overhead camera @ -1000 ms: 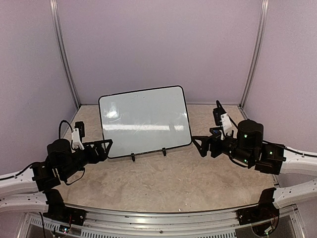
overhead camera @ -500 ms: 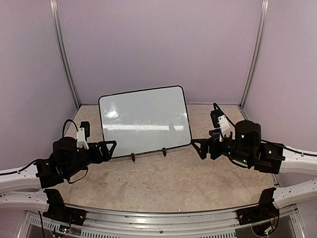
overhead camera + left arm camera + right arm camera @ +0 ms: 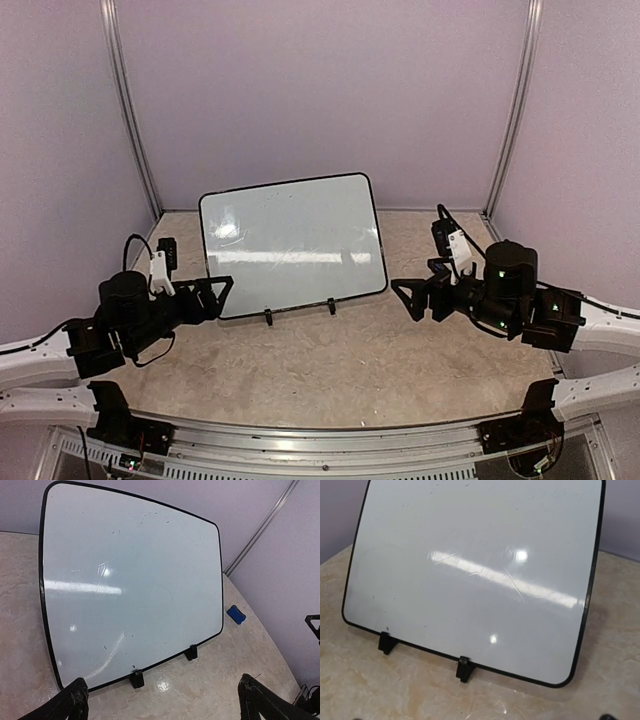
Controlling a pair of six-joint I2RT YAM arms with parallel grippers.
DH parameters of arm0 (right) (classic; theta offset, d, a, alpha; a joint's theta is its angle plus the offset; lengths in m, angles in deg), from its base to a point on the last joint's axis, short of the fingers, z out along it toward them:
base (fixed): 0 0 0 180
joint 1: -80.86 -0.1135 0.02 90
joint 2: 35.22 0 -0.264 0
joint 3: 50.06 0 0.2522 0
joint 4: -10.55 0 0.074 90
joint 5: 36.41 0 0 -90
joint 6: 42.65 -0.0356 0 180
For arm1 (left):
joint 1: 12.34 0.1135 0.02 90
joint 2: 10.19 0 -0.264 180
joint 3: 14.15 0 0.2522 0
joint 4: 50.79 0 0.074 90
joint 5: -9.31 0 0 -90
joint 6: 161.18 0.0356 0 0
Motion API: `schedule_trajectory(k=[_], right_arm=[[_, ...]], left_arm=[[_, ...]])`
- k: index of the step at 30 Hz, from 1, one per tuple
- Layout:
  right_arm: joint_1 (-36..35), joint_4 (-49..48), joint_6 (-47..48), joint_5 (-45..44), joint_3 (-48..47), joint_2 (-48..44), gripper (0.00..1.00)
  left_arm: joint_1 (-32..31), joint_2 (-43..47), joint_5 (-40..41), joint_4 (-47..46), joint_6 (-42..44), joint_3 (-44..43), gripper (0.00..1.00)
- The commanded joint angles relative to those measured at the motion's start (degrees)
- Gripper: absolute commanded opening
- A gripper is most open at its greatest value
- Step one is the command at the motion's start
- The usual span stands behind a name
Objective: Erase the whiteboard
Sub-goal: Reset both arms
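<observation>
Whiteboard (image 3: 292,245) between left tool (image 3: 220,297) and right tool (image 3: 403,298), apart from both.

Your top camera looks down from high behind the near edge of the table (image 3: 340,370), far enough back to take in the whole whiteboard (image 3: 292,245). Your left wrist camera faces the board close and low from its left front, your right wrist camera from its right front; all three share the board's face and stand feet (image 3: 268,318).
</observation>
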State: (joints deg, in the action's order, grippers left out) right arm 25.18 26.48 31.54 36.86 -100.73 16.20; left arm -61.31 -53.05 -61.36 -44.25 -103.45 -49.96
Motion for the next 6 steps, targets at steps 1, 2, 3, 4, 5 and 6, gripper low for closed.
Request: schedule_trajectory(k=[1,2,3,4,5,6], right_arm=[[0.53,0.11,1.03,-0.4,0.41,-1.85,0.99],[0.47,-0.07,1.07,-0.37,0.63,-2.08,0.99],[0.48,-0.19,1.02,-0.41,0.73,-2.24,0.99],[0.48,-0.34,1.27,-0.16,0.84,-2.48,0.99],[0.46,-0.63,1.67,-0.11,1.18,-2.93,0.99],[0.49,-1.21,1.93,-0.17,1.5,-3.33,1.0]], left_arm=[[-0.51,3.37,-0.09,0.96,-0.83,0.66,0.99],[-0.5,4.17,0.07,1.27,-1.01,1.02,0.99],[-0.51,4.57,0.13,1.54,-1.04,1.18,0.99],[-0.51,5.01,0.35,1.81,-1.04,1.29,0.99],[-0.47,5.13,0.54,2.02,-0.96,1.23,0.99],[-0.51,5.14,0.73,2.32,-0.83,1.06,0.99]])
